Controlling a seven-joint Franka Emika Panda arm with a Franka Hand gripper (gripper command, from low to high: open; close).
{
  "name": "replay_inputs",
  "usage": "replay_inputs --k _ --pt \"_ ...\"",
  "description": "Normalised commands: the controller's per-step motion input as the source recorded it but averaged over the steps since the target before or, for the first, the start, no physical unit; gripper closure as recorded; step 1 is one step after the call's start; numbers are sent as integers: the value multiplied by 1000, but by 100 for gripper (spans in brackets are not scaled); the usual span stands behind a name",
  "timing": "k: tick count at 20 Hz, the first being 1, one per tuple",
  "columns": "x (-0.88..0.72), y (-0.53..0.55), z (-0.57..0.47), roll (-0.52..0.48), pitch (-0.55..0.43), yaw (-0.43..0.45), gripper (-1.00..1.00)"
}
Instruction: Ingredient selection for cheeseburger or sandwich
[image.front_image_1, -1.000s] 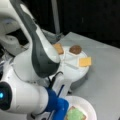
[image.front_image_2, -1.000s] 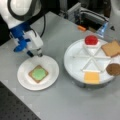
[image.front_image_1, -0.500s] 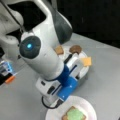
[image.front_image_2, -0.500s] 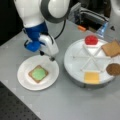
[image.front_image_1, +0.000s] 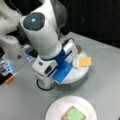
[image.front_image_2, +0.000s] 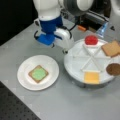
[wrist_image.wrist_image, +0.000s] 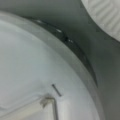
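Observation:
In both front views the sandwich is a toast square (image.front_image_2: 38, 74) topped with green lettuce (image.front_image_2: 39, 73) (image.front_image_1: 74, 114) on the white plate (image.front_image_2: 23, 65) (image.front_image_1: 56, 110). The divided tray (image.front_image_2: 75, 62) (image.front_image_1: 80, 73) holds a red tomato (image.front_image_2: 91, 40), a toast square (image.front_image_2: 111, 48), a brown patty (image.front_image_2: 114, 69) (image.front_image_1: 79, 48) and yellow cheese (image.front_image_2: 91, 77) (image.front_image_1: 85, 61). My gripper (image.front_image_2: 65, 51) hangs at the tray's left rim, over an empty compartment, nothing visibly in it. The wrist view shows only the tray's floor (wrist_image.wrist_image: 30, 60), its rim and a divider; no fingers show there.
A ridged white plate edge (wrist_image.wrist_image: 105, 15) lies just beyond the tray in the wrist view. A small orange object (image.front_image_2: 81, 28) and other gear sit behind the tray. A dark mat (image.front_image_2: 15, 110) borders the table at a front view's bottom left.
The arm has swung away from the white plate toward the divided tray; the gripper now hangs at the tray's rim. The toast with lettuce stays on the plate.

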Motion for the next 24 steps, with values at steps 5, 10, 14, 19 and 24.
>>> replay_inputs --k 5,10,14,19,24 --pt "-412 495 -119 -307 -44 45 -100" --pt "-334 409 -98 -250 -97 30 -100" --pt "-364 282 -130 -207 -142 34 -100" --pt "-295 161 -155 -193 -187 20 -100" --pt "-243 125 -182 -204 -194 3 -100"
